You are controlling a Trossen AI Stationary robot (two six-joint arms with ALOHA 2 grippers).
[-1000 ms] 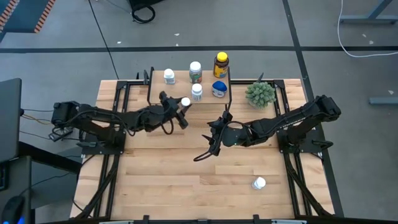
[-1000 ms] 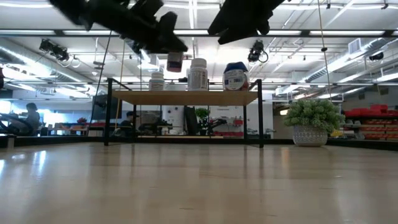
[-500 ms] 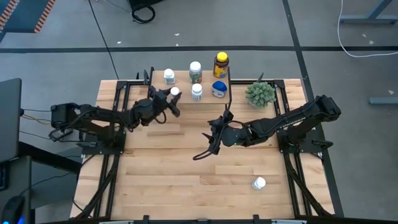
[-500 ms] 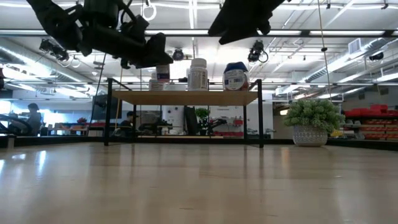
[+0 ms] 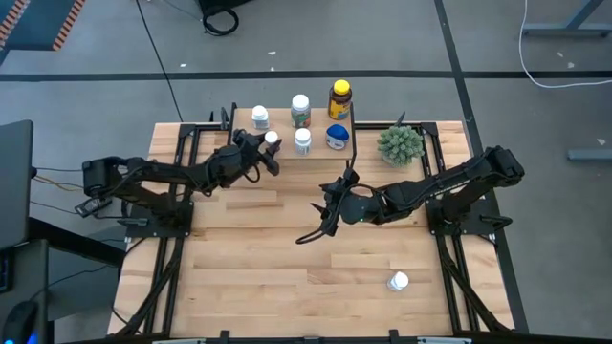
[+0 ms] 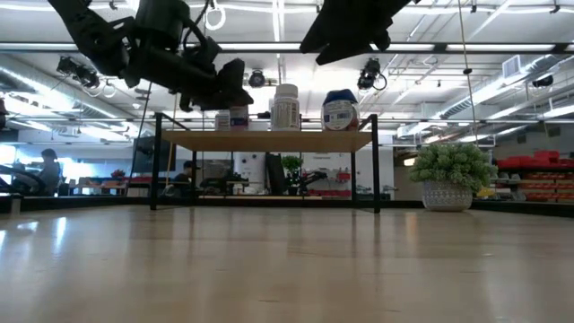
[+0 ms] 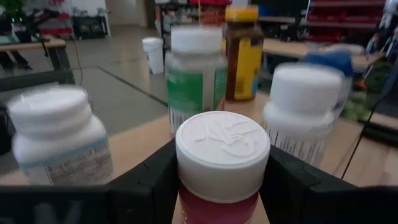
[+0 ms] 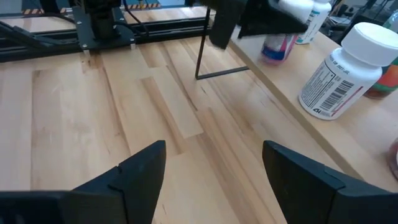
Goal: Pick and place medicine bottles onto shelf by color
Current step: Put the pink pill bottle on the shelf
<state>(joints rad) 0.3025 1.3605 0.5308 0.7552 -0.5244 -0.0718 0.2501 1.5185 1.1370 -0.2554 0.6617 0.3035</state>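
- Setting the pink-labelled bottle [image 7: 222, 163] on the shelf [image 6: 269, 141], our left hand [image 5: 265, 148] grasping it.
- Next we must let go cleanly; our right hand [image 5: 330, 203] waits released.

Bright, even ceiling strip lights [image 6: 287, 47] at twelve o'clock glare down; the left wrist view's bottles [image 7: 198, 81] blur softly

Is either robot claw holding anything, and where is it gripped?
The left gripper holds a white-capped, pink-labelled bottle by its sides, below the cap. The right gripper is open and empty.

Potted plant [image 5: 400, 144] on wooden table [image 5: 249, 277]
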